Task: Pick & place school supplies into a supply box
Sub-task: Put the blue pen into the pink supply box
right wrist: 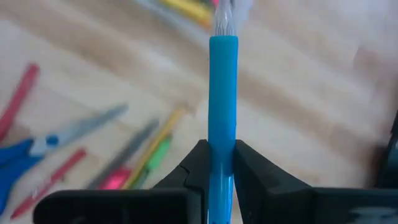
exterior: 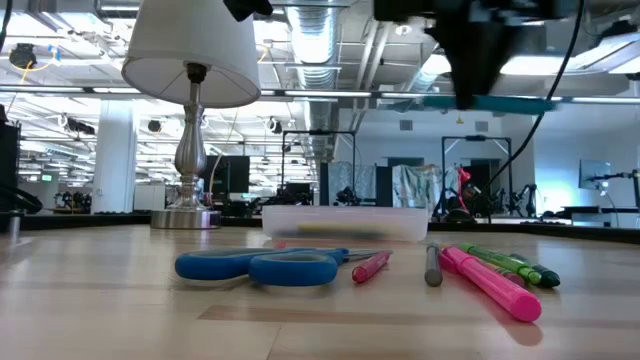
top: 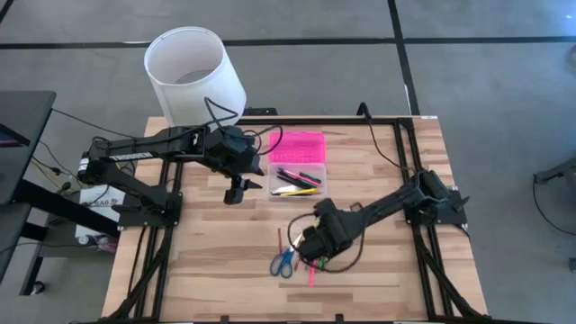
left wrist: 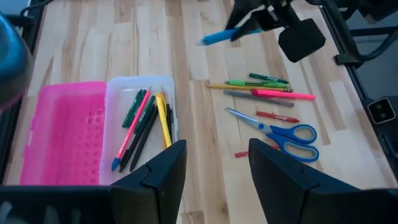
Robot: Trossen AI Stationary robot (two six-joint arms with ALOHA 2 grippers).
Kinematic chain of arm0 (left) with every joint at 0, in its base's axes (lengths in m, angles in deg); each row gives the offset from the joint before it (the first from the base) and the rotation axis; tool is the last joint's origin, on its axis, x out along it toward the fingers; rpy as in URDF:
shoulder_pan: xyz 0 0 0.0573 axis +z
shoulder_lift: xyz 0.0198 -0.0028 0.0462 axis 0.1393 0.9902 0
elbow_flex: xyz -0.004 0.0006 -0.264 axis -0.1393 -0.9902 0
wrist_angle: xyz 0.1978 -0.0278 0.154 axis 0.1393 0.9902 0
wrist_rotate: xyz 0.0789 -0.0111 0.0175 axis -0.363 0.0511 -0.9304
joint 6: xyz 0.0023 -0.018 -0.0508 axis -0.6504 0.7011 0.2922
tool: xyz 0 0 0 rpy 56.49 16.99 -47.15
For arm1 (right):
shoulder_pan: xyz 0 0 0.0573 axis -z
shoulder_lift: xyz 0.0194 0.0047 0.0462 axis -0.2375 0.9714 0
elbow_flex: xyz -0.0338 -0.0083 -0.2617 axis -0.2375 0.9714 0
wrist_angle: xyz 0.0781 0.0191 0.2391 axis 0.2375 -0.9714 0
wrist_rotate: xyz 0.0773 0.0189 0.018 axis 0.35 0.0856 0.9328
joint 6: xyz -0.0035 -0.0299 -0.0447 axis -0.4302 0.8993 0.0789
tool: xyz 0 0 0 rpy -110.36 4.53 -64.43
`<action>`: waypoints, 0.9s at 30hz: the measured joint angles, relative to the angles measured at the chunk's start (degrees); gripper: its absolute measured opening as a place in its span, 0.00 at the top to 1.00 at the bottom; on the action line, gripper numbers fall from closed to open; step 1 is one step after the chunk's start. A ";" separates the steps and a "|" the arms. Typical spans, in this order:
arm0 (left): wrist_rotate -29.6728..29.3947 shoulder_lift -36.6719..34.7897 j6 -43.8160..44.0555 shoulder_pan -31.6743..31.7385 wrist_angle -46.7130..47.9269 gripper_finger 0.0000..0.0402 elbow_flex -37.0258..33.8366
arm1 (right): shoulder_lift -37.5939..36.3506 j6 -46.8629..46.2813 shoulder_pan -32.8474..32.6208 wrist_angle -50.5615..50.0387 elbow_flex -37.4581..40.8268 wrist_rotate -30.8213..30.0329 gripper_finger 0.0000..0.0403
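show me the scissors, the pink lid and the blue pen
scissors [left wrist: 297, 138], left wrist view, on the blue handle loops
pink lid [top: 297, 146], high view, middle of the open lid
blue pen [right wrist: 222, 93], right wrist view, on the barrel above the right hand's fingers

The left gripper [top: 235, 193] hangs with fingers [left wrist: 155, 177] apart near the bench's far-left part. The right gripper [right wrist: 219, 163], fingers clamped, hangs over the bench's middle.

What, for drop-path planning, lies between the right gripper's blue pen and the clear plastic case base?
Only bare wooden tabletop, shown in the left wrist view.
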 joint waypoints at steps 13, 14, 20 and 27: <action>-3.64 -2.05 8.42 -3.37 2.49 0.58 0.02 | -0.04 35.54 14.91 8.79 -1.62 -9.27 0.91; -5.40 -2.32 9.19 -3.85 2.62 0.58 0.02 | -0.04 38.22 16.10 10.23 -1.62 -9.44 0.91; -17.44 -5.33 15.43 -7.25 8.36 0.58 0.07 | -0.09 52.47 21.90 18.44 -0.76 -8.31 0.91; -31.79 -9.05 24.01 -13.02 12.10 0.58 0.06 | -0.14 63.93 26.14 26.38 3.43 -3.66 0.91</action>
